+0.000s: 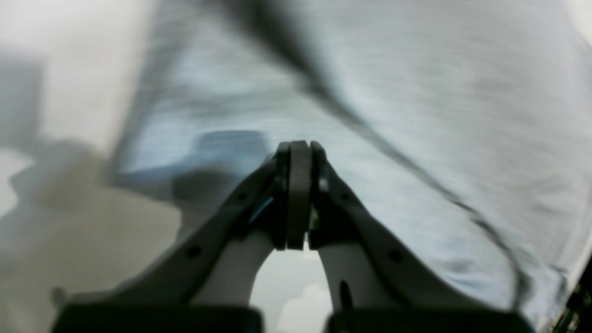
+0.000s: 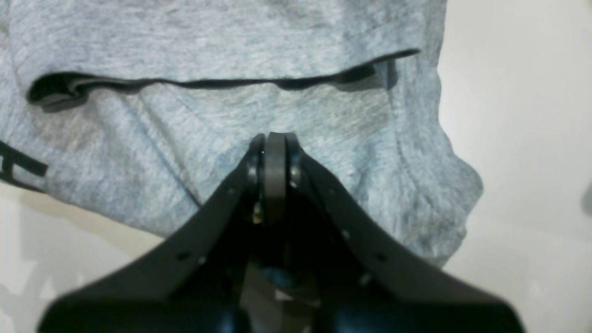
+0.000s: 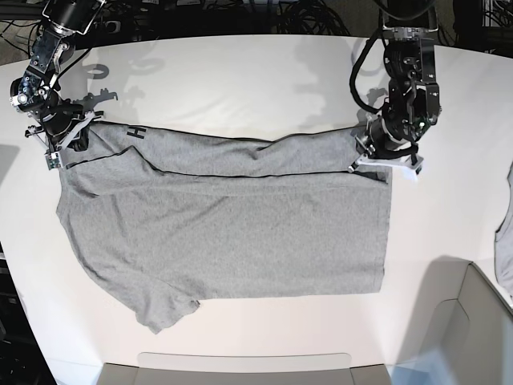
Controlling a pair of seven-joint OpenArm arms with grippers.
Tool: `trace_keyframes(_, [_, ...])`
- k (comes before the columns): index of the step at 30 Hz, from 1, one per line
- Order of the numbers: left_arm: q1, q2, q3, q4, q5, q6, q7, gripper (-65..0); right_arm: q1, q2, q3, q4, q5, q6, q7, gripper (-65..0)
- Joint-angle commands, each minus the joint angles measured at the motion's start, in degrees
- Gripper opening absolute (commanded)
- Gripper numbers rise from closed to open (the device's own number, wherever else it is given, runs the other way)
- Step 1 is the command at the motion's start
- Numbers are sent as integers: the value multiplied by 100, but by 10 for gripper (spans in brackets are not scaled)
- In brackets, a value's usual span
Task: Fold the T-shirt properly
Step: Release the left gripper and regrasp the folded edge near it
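Black, wedge-shaped fingers fill the foreground of both wrist views. From the right wrist camera, the right claw (image 2: 275, 152) has its jaws pressed together, tips over the heather-grey cotton T-shirt (image 2: 222, 138); whether cloth is pinched between them cannot be told. A dark-trimmed edge runs across the fabric just beyond the tips, and part of a dark block letter shows at the left edge, too cropped to read. From the left wrist camera, blurred, the left claw (image 1: 299, 157) also has its jaws together, with grey cloth and a dark seam line beyond.

In the base view the one T-shirt (image 3: 240, 233) lies spread flat across the white desk (image 3: 240, 72), its upper edge folded down in a long strip. A dark "H" is readable near the shirt's upper-left corner. The right claw (image 3: 64, 132) sits at that corner, the left claw (image 3: 377, 156) at the upper-right corner. One strip of paler grey cloth (image 3: 505, 249) lies at the desk's right edge, well apart.
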Motion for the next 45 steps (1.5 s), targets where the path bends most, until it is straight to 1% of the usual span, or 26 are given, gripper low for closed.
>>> trace_keyframes(1, [-73, -55, -9, 30, -68, 15, -120, -650, -102, -9, -12, -65, -299, 161, -525, -650])
trace_keyframes(4, [-29, -72, -53, 109, -85, 15, -287, -650, -102, -9, -12, -65, -299, 161, -525, -650])
trace_keyframes(6, [-21, -81, -97, 285, -94, 15, -278, -650, -102, -9, -12, -74, -299, 161, -525, -650])
trace_keyframes(8, [-12, -46, -299, 469, -112, 15, -243, -650, -102, -9, -21, -74, -299, 161, -525, -650])
trace_keyframes(9, [-3, -37, -369, 548, -112, 15, -243, -627, -102, -9, -21, -65, -299, 161, -525, -650])
trace_keyframes(11, [67, -28, -492, 751, -112, 15, -269, -526, -102, -9, -29, -65, -299, 161, -525, -650])
trace_keyframes(13, [76, -28, -633, 926, -112, 15, -269, -443, -102, -9, -29, -65, -299, 161, -525, -650])
trace_keyframes(14, [76, -28, -677, 953, -112, 15, -243, -415, -102, -9, -29, -74, -299, 161, -525, -650])
trace_keyframes(15, [76, -37, -721, 953, -112, 15, -243, -404, -102, -9, -29, -83, -299, 161, -525, -650])
trace_keyframes(19, [76, -64, -774, 759, -103, 15, -234, -405, -102, -9, -29, -83, -299, 161, -525, -650])
trace_keyframes(27, [50, -72, -747, -76, -85, 6, -234, -404, -102, -9, -29, -92, -299, 161, -525, -650])
trace_keyframes(32, [67, -81, -712, -155, -112, -20, -234, -404, -102, -9, -29, -92, -299, 161, -525, -650])
trace_keyframes(39, [32, -187, 220, -164, -120, -29, -260, -405, -102, -9, -29, -83, -299, 161, -525, -650])
trace_keyframes(41, [32, -187, 352, -173, -103, -29, -287, -410, -102, -9, -29, -83, -299, 161, -525, -650])
trace_keyframes(42, [32, -187, 369, -181, -94, -29, -287, -428, -102, -9, -29, -83, -299, 161, -525, -650])
trace_keyframes(43, [32, -187, 352, -190, -85, -29, -287, -463, -102, -9, -29, -74, -299, 161, -525, -650])
trace_keyframes(44, [23, -187, 352, -190, -85, -20, -296, -509, -110, -9, -29, -74, -299, 161, -525, -650])
trace_keyframes(45, [23, -187, 334, -190, -85, -2, -296, -570, -128, -9, -29, -65, -299, 161, -525, -650])
